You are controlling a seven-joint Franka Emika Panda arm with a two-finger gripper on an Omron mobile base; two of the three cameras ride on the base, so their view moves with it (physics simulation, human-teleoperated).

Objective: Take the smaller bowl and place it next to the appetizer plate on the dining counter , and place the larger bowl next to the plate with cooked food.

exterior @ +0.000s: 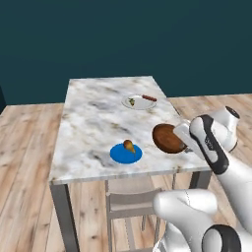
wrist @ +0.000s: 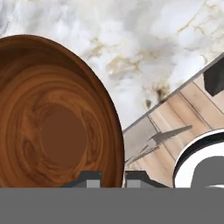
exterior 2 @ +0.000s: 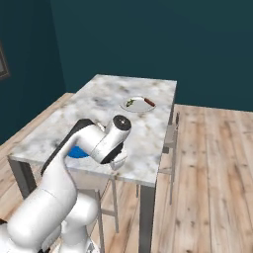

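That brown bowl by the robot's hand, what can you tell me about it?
The brown bowl is small, round and glossy, and looks like reddish wood with swirling grain inside. It is tilted, its hollow turned toward the hand camera, over the near right part of the marble table, right of the blue plate. The gripper is shut on its rim. Whether its underside touches the table cannot be told.

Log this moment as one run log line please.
gripper: shut on brown bowl rim | bowl: over marble table, right of blue plate | white plate: far end

grey chair [exterior: 132, 202] under the table edge
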